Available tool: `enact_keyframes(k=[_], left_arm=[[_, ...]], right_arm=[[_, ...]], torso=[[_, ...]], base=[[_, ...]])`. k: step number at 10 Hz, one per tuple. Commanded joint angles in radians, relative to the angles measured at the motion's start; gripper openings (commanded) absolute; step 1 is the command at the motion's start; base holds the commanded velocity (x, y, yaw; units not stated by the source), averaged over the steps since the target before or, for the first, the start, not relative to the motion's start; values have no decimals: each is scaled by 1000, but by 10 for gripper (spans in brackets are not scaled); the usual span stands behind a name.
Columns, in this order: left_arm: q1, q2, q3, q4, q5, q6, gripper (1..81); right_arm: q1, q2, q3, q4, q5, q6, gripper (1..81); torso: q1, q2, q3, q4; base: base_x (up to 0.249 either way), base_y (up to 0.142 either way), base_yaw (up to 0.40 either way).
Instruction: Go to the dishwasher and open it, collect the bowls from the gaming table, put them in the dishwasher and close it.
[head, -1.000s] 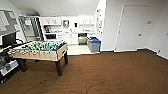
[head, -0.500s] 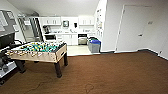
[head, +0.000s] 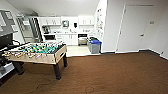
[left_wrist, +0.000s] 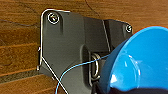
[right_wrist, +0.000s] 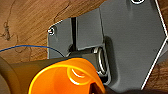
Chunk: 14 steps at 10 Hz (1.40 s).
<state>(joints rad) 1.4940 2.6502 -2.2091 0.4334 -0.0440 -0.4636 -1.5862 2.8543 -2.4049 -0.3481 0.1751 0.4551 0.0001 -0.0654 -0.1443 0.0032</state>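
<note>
**Mia:** What is standing on the left of the room?

**Ben:** A football table (head: 37, 51) with a green field and little players is sitting on the brown carpet (head: 112, 75). No bowls are lying on it.

**Mia:** Where are the bowls hiding, then?

**Ben:** The robot is carrying them. The blue bowl (left_wrist: 140, 62) is showing big right by the left gripper (left_wrist: 110, 87), and the orange bowl (right_wrist: 65, 77) is showing right by the right gripper (right_wrist: 100, 88). I cannot tell how the fingers are sitting on either one, so I am only guessing that each is pinching its bowl's edge.

**Mia:** And the dishwasher?

**Ben:** It is waiting far off, in the white kitchen past the carpet. I think it is the silver front (head: 82, 40) under the counter. Its door is looking open, but it is too small to be sure.

**Mia:** What is sitting to the right of it?

**Ben:** Bins with blue lids (head: 95, 45), just beside it.

**Mia:** What could be going wrong?

**Ben:** A bump while rolling could be shaking a bowl loose. Driving too close to the bins could be knocking them.
</note>
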Motion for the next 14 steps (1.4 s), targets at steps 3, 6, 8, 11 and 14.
enact_keyframes(k=[3, 6, 8, 11, 14], left_arm=[[-41, -24, 11, 4, 39, 8, 10], [-39, -25, 11, 5, 27, 8, 10], [-37, -27, 11, 5, 27, 8, 10], [-36, -25, 11, 5, 26, 8, 10], [-33, -25, 11, 5, 26, 8, 10]], right_arm=[[34, -5, 11, -22, -39, -4, 10], [33, -5, 11, -22, -39, -4, 10], [34, -5, 9, -22, -39, -4, 10], [31, -5, 6, -23, -39, -4, 10], [33, -2, 4, -28, -39, -4, 10]], torso=[[0, 0, 0, 0], [0, 0, 0, 0], [0, 0, 0, 0], [0, 0, 0, 0], [0, 0, 0, 0]], base=[[144, 0, 0], [147, 0, 0], [152, 0, 0], [156, 0, 0], [159, 0, 0]])
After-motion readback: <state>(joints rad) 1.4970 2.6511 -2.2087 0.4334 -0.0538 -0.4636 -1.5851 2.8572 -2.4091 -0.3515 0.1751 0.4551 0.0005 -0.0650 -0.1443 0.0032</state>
